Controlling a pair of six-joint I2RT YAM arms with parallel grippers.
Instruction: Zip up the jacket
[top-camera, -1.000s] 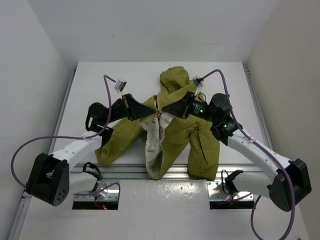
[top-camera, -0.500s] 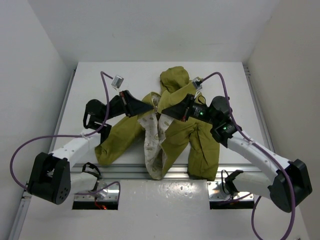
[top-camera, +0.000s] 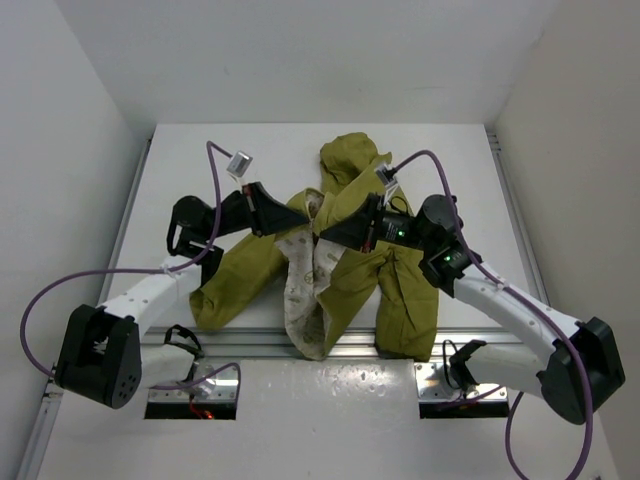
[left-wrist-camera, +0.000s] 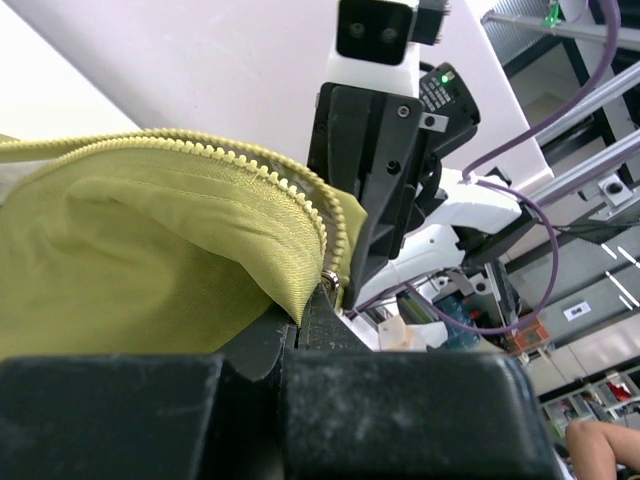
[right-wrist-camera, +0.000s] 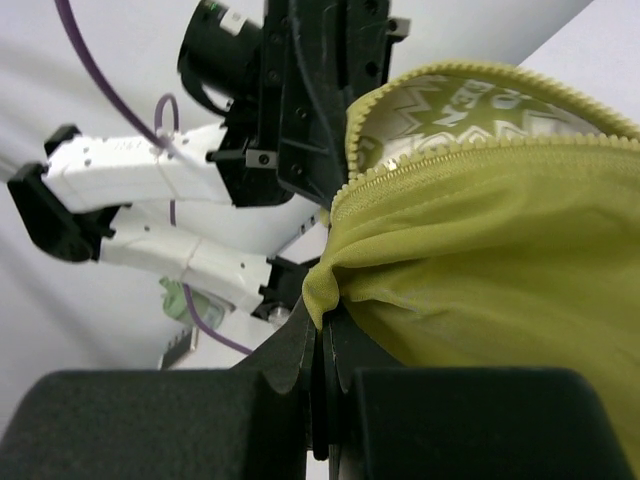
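Observation:
The olive-green hooded jacket (top-camera: 350, 270) lies open on the white table (top-camera: 190, 170), hood at the back, cream lining (top-camera: 300, 290) showing down the middle. My left gripper (top-camera: 296, 212) is shut on the jacket's left front edge beside the zipper teeth (left-wrist-camera: 230, 160); a small metal zipper end (left-wrist-camera: 330, 280) sits at my fingertips. My right gripper (top-camera: 322, 231) is shut on a fold of the right front edge (right-wrist-camera: 330, 280), just below its zipper teeth (right-wrist-camera: 480, 150). The two grippers face each other, very close, lifted above the jacket's middle.
The jacket's sleeves (top-camera: 410, 310) and hem hang over the table's front aluminium rail (top-camera: 250, 345). Purple cables (top-camera: 215, 165) loop above both arms. White walls close in the table at the left, back and right.
The right gripper has moved a little toward the front with the jacket edge in it. The right gripper has stayed close to the left one. The cream lining has shifted.

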